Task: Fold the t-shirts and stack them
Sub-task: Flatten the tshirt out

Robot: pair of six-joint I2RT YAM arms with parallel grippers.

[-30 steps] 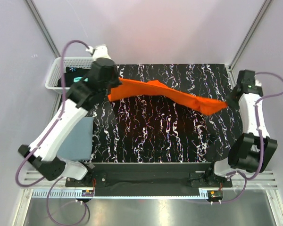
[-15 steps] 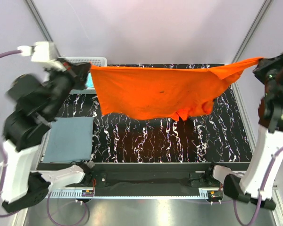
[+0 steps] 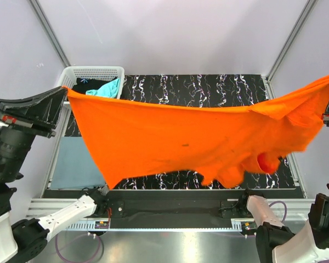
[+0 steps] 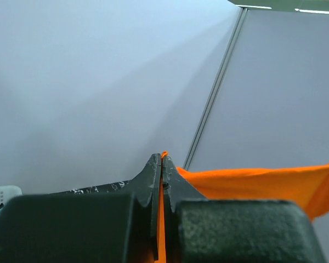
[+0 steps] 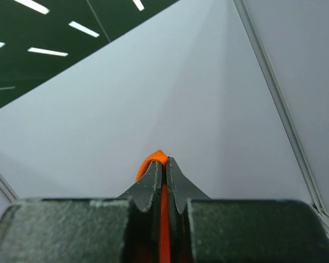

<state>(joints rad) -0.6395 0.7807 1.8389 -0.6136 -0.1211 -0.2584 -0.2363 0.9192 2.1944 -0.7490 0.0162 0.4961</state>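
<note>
- The orange t-shirt (image 3: 197, 142) hung stretched wide, high above the tabletop (image 3: 208, 85), with one sleeve bunched along its lower edge.
- The left gripper (image 4: 162, 161) pinched one top corner, and the right gripper (image 5: 160, 163) pinched the other.
- Risk: each gripper held only a sliver of cloth, so a quick swing down could pull a corner free and drop the shirt crumpled onto the tabletop.

pale lilac walls (image 3: 170, 33) enclose a black white-veined table (image 3: 208, 87); grey metal posts (image 3: 48, 30) rise at its far corners; strip lights (image 5: 46, 52) glow on a dark ceiling (image 5: 11, 16).
</note>
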